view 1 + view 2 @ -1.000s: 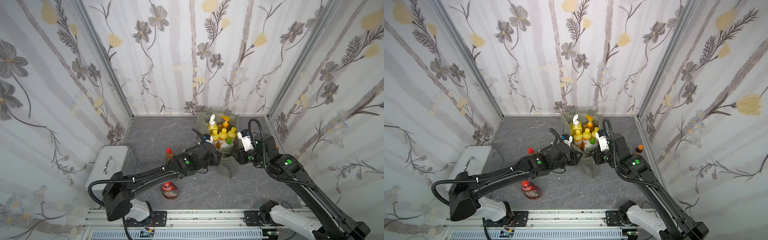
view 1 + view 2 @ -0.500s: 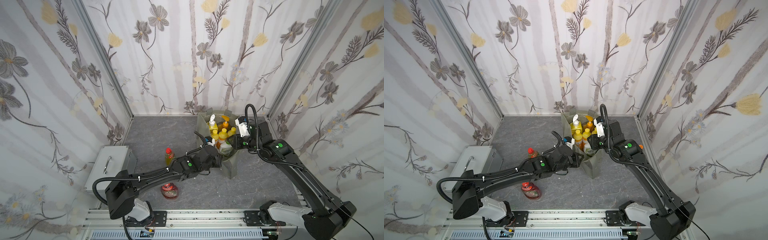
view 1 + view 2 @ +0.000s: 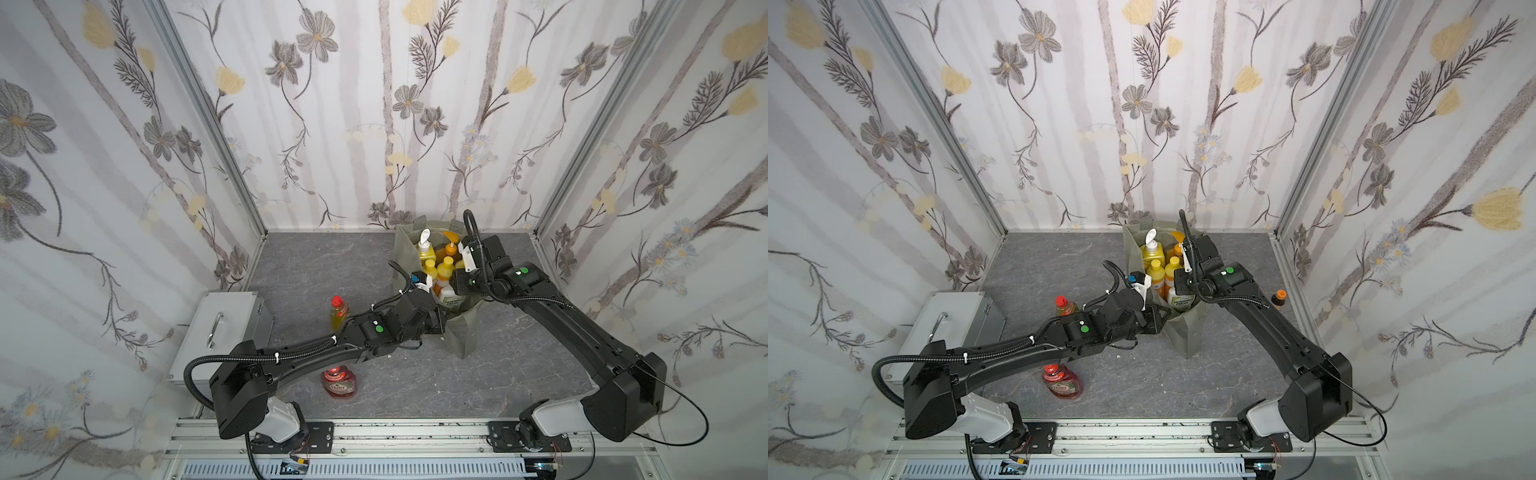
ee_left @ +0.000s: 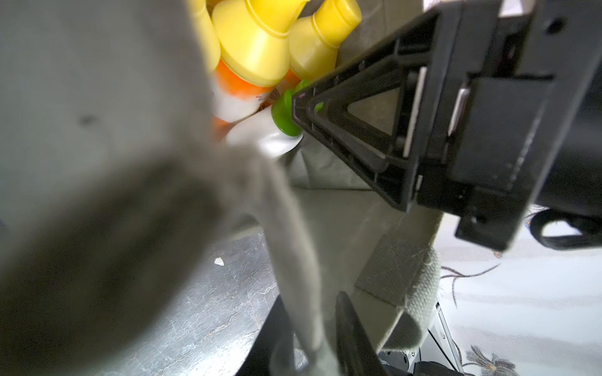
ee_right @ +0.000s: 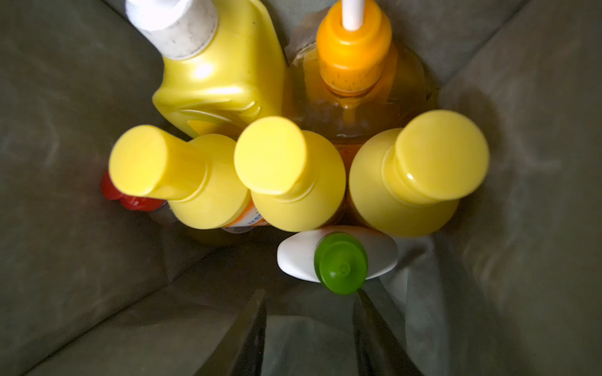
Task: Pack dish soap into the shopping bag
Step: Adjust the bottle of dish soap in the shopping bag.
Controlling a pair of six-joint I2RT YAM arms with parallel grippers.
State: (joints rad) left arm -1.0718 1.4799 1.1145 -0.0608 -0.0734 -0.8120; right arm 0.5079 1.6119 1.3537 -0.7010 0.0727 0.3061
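Observation:
The grey-green shopping bag stands at the back middle with several dish soap bottles upright in it: a big yellow pump bottle, an orange pump bottle, yellow-capped ones and a white green-capped one. My right gripper hangs open just above the green cap, touching nothing. My left gripper is shut on the bag's near wall fabric. A yellow-green red-capped bottle stands on the floor. A red bottle stands near the front.
A grey metal box with a handle sits at the left. A small dark orange-capped bottle stands by the right wall. My left arm stretches across the floor between the two loose bottles.
My right gripper's jaws have spread apart above the white bottle, and its wrist has swung toward the back over the bag. The left gripper keeps its hold on the bag.

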